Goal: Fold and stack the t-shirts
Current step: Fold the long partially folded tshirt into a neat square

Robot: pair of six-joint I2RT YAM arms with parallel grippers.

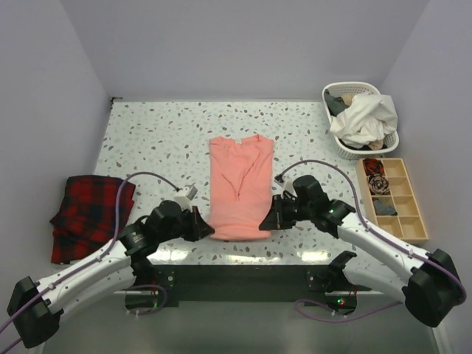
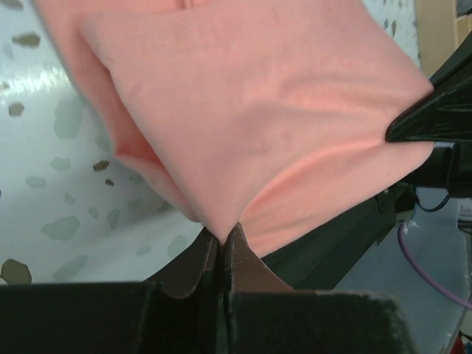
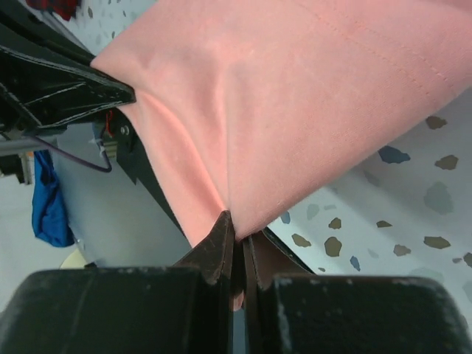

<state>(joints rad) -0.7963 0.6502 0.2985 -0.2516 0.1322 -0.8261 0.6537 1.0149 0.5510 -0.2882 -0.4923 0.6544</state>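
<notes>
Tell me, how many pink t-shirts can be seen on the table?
1. The pink t-shirt lies centrally, its near corners pinched by the left hand and the right hand. The heaped clothes in the white basket at the far right may hide others.

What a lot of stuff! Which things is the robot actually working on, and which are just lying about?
Job in hand: salmon-pink t-shirt, its near corners pinched by the left gripper and right gripper.
Lying about: red-and-black plaid cloth; white basket of clothes; wooden compartment tray.
</notes>
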